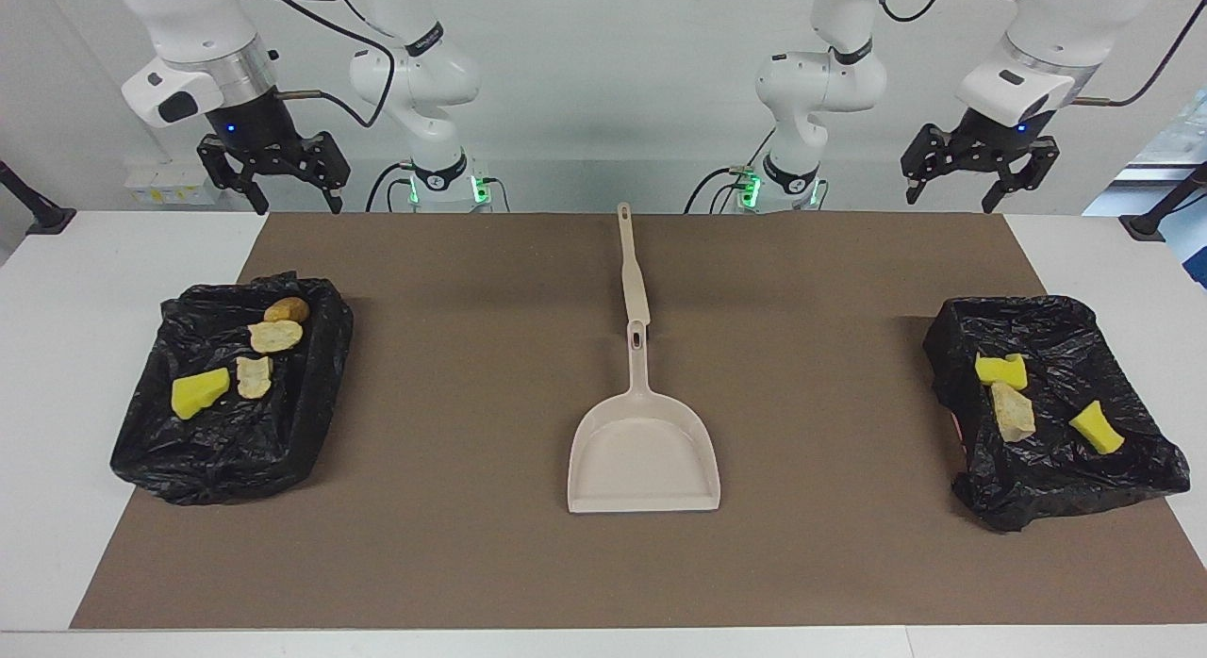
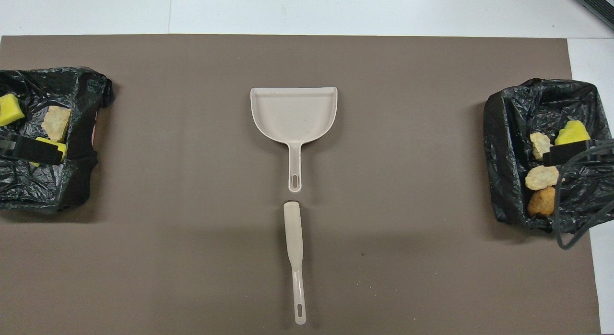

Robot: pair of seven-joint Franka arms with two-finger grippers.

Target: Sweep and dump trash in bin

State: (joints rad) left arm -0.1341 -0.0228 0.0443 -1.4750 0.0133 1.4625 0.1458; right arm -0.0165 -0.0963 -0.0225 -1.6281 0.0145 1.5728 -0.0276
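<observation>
All the trash lies in two black-lined bins. The bin (image 1: 141, 455) at the right arm's end holds a yellow sponge chunk (image 1: 199, 392) and three tan lumps (image 1: 275, 336). The bin (image 1: 1066, 488) at the left arm's end holds two yellow chunks (image 1: 1096, 427) and one tan lump (image 1: 1012, 413). My left gripper (image 1: 976, 194) hangs open and empty, high over that end of the table. My right gripper (image 1: 283, 198) waits open and empty, high over the other end.
A beige dustpan (image 1: 643, 451) lies mid-mat, mouth away from the robots and handle toward them. The beige brush (image 1: 632, 271) lies in line with that handle, nearer the robots. A brown mat (image 1: 453, 545) covers most of the white table.
</observation>
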